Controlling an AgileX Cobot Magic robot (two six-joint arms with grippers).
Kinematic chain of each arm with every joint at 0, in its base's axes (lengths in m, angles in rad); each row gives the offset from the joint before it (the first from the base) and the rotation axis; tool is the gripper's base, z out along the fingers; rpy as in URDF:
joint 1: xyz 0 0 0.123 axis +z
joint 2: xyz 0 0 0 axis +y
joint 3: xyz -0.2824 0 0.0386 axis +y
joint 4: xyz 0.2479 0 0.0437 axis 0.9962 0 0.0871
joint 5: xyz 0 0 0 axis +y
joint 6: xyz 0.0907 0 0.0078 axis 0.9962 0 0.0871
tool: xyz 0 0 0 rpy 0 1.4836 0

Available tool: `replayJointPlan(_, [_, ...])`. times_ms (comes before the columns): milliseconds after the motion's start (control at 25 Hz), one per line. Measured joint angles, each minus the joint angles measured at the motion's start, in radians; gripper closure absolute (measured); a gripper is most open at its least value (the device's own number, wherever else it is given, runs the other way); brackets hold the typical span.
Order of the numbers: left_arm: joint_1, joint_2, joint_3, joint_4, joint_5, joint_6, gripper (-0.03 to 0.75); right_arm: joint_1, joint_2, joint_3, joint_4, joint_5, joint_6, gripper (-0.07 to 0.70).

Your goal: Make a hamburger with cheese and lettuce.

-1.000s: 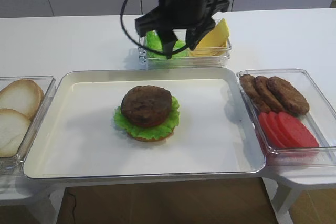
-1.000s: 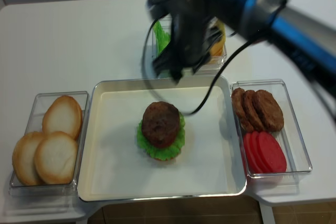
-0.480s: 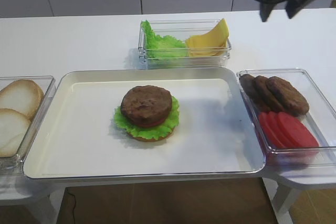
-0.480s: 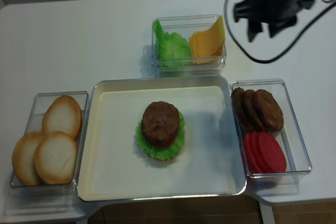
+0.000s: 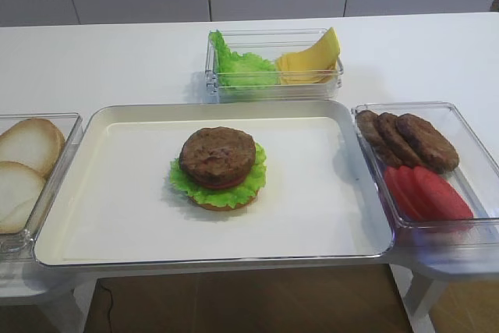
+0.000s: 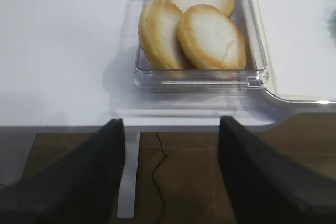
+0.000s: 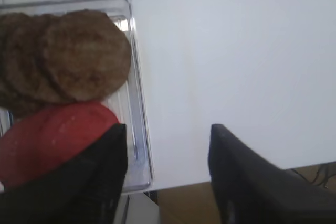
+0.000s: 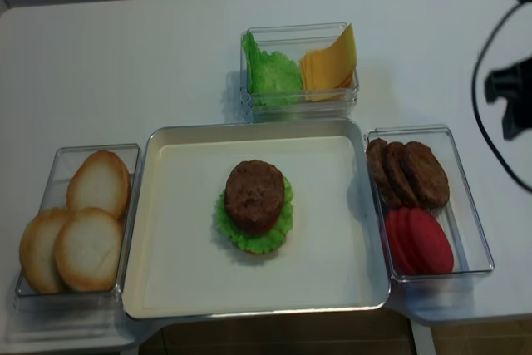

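The hamburger [image 5: 218, 165] sits in the middle of the metal tray [image 5: 327, 216] as a bun base, frilly green leaf, red slice and brown patty on top. Yellow cheese [image 5: 312, 60] and loose lettuce [image 5: 242, 68] share a clear box behind the tray. My right gripper [image 7: 168, 132] is open and empty, hovering over bare table just right of the patty box; its dark body [image 8: 507, 93] shows at the far right edge. My left gripper [image 6: 170, 129] is open and empty, off the table's front edge near the buns.
A clear box on the right holds brown patties [image 5: 405, 138] and red tomato slices [image 5: 429, 193]. A clear box on the left holds pale bun halves [image 6: 199, 30]. White table surrounds the tray, and the floor lies below the front edge.
The right arm swung from above the lettuce and cheese box to the far right, leaving the plain high view. Its jaws stayed open and empty. The hamburger is unchanged.
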Motion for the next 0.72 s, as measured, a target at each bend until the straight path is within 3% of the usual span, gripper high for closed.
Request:
replayJointPlan(360, [0.000, 0.000, 0.000, 0.000, 0.000, 0.000, 0.298, 0.000, -0.399, 0.253, 0.000, -0.016, -0.002, 0.238])
replayJointPlan(720, [0.000, 0.000, 0.000, 0.000, 0.000, 0.000, 0.298, 0.000, -0.774, 0.372, 0.000, 0.026, 0.000, 0.238])
